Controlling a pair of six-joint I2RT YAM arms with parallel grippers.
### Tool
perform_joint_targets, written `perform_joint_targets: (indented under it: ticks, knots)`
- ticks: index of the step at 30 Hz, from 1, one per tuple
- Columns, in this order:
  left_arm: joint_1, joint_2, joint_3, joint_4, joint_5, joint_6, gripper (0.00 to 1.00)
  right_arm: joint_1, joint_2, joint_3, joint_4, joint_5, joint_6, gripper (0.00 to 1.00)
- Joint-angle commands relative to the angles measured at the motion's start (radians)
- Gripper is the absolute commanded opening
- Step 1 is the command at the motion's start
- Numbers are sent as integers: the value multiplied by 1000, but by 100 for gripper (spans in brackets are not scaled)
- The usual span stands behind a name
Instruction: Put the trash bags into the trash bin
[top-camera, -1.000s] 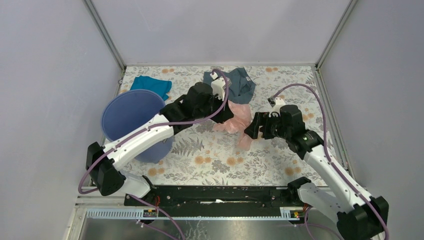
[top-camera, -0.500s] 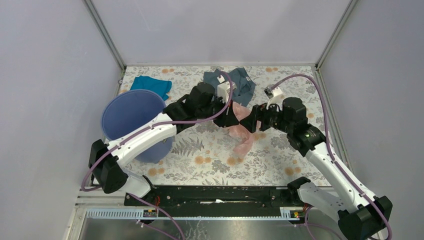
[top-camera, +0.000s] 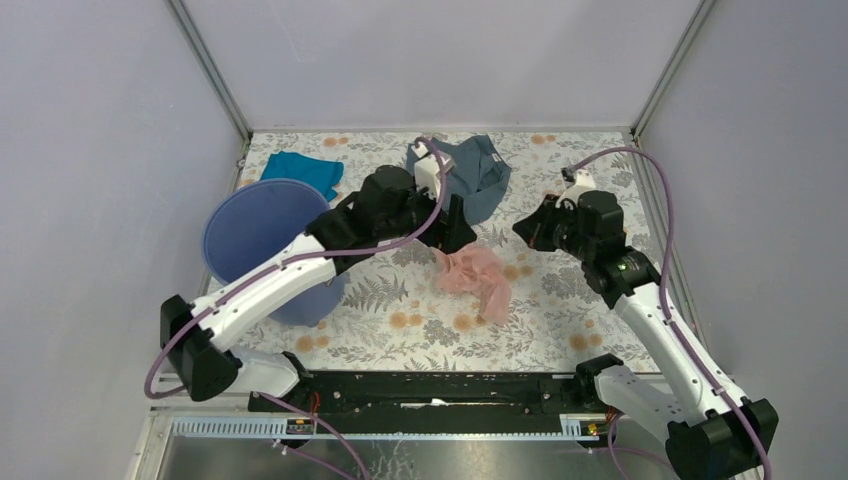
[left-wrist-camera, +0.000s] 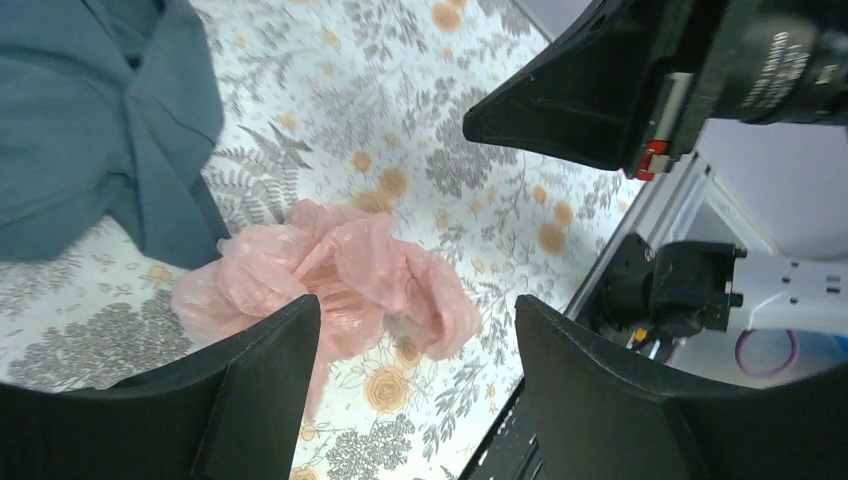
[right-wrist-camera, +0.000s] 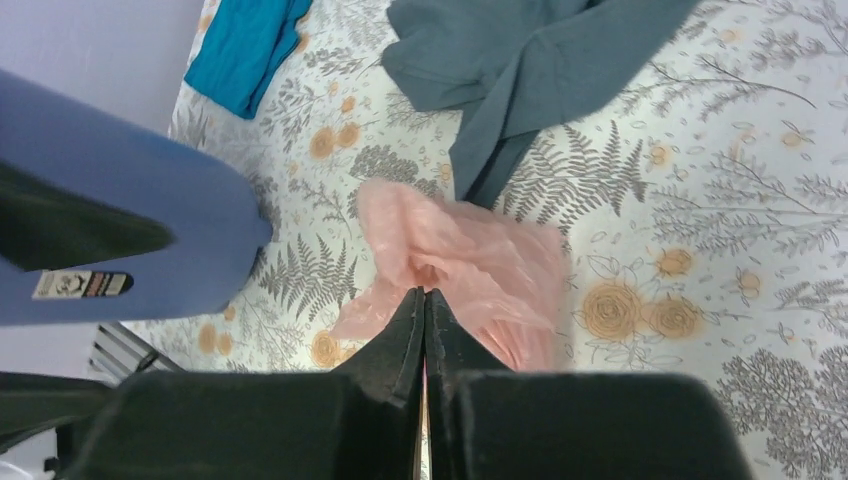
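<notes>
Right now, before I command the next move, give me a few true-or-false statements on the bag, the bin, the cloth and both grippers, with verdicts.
1. The trash bag is already inside the trash bin. False: it lies crumpled on the table, to the right of the bin.
2. The left gripper is open, with the bag below it. True.
3. The right gripper is wide open. False: its fingers are pressed together.
4. The teal cloth lies on the table beyond the bin. True.
</notes>
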Motion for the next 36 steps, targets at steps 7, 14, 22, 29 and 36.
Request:
perform_joint_targets:
  ticks: [7, 14, 22, 29, 36]
  knots:
    - [3, -24, 18, 23, -185, -34, 80, -72, 141, 5, -167, -218, -71, 36]
    - [3, 3, 0, 32, -216, -93, 82, 113, 158, -56, -20, -131, 29, 79]
    - [3, -94, -76, 106, -327, -82, 90, 253, 238, -184, 286, 105, 422, 87]
    - [3, -113, -87, 121, -320, -80, 97, 258, 349, -167, 400, 251, 428, 58]
    - [3, -86, -68, 105, -285, -85, 99, 257, 211, -86, 215, 253, 199, 0]
